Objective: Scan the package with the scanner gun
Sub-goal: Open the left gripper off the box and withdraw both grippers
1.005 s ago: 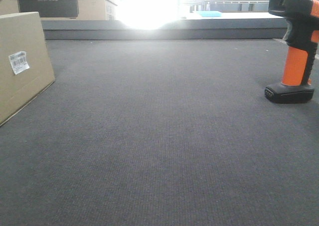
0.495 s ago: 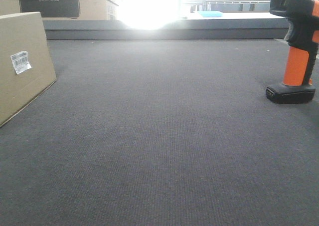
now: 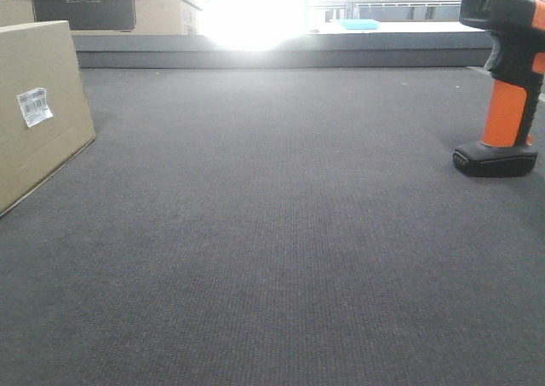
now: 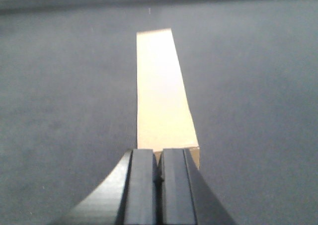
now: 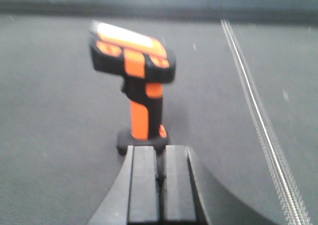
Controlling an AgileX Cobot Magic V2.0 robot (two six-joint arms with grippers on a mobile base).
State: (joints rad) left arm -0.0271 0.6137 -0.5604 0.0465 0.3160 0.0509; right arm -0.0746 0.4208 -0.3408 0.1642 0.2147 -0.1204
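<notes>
The package (image 3: 38, 113), a plain brown cardboard box with a small white barcode label (image 3: 34, 106), stands on the dark carpet at the far left. In the left wrist view its narrow top face (image 4: 161, 96) stretches away just beyond my left gripper (image 4: 158, 158), which is shut with nothing between its fingers. At the far right stands the scanner gun (image 3: 509, 79), upright on its flat black foot, with a black head and an orange handle. From the right wrist it (image 5: 139, 86) shows right in front of my right gripper (image 5: 160, 155), which is shut and empty.
Bigger cardboard boxes with a dark panel (image 3: 85, 11) are stacked at the back left behind a low grey ledge (image 3: 281, 49). Strong glare (image 3: 251, 11) washes out the back centre. A metal strip (image 5: 258, 115) runs along the carpet to the right of the scanner gun.
The front view has shifted by a few pixels only. The package and the scanner gun stand where they were.
</notes>
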